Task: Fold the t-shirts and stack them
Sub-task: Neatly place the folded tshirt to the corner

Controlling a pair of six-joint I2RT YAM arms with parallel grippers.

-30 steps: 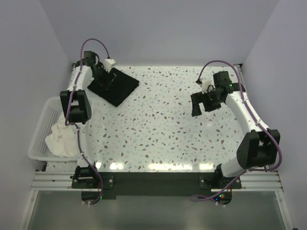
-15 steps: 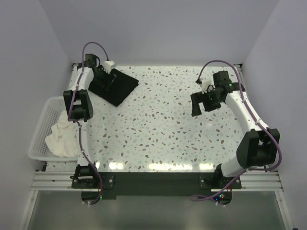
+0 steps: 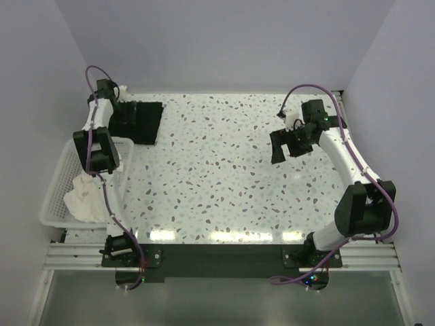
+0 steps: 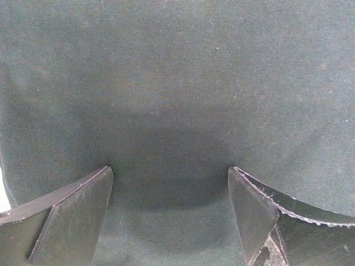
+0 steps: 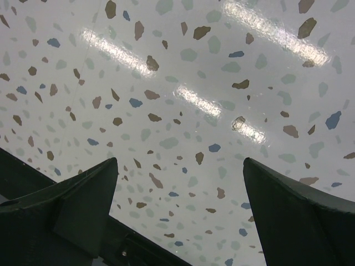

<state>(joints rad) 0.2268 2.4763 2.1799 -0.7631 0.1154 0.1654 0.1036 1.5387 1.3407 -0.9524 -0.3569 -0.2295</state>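
The left pincer stood wide open, its fingers down over the black t-shirt with nothing pinched between them. The shirt lay folded at the far left corner of the table. The white t-shirt sat crumpled in the basket off the left edge. The right pincer hung open and empty near the right edge. Risk noted: closing the left pincer here could bunch the top layer and spoil the fold.

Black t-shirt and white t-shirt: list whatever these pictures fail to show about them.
- Black t-shirt: the top view is too small to count folds, the left arm overlaps its left side, and the left wrist view cuts off most edges.
- White t-shirt: bunched in the basket, partly behind the left arm; shape unclear.
- Left gripper: contact with cloth unclear.
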